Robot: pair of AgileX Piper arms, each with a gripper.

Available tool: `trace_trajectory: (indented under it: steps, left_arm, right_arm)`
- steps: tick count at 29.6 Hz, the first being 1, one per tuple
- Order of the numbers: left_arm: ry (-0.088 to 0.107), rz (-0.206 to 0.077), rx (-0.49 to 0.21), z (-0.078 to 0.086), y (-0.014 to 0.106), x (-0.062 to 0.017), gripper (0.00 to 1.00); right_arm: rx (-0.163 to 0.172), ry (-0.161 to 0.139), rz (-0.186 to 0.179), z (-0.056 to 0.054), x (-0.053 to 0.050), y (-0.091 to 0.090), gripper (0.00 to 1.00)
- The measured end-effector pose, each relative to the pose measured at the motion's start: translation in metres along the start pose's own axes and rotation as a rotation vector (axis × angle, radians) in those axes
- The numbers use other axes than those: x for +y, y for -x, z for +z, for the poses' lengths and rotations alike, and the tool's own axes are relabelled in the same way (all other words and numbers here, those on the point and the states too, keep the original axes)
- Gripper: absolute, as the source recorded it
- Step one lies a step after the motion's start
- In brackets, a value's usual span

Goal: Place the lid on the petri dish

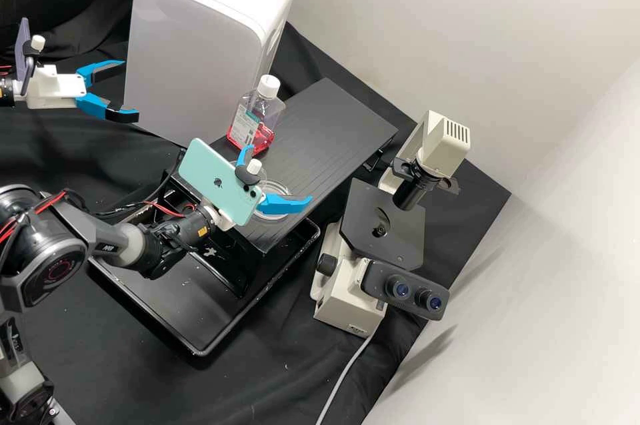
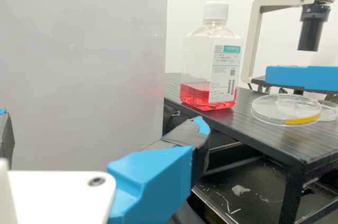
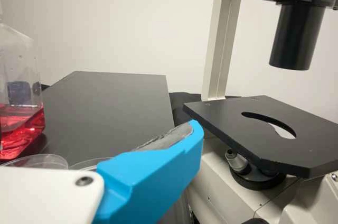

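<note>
On the black platform, near the red-liquid bottle, a clear dish with a yellow mark and a second clear round piece lie side by side under the right claw, spread wide and empty, while the left claw, also wide, hangs far left.

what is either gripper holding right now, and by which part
Nothing is held. The left gripper is open and empty by the white box; the right gripper is open above the petri dish, clear of it.
</note>
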Motion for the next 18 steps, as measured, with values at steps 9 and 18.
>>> trace_trajectory:
  steps: [9,18]
  left_arm:
    - [0.001,-0.002,0.001,-0.0026,-0.0068,-0.0026,1.00]
    - [0.006,-0.020,0.004,-0.0009,0.0001,-0.0059,1.00]
  right_arm:
    - [0.000,0.000,0.000,0.0000,0.0000,0.0000,1.00]
    - [0.000,0.000,0.000,0.0000,0.0000,0.0000,1.00]
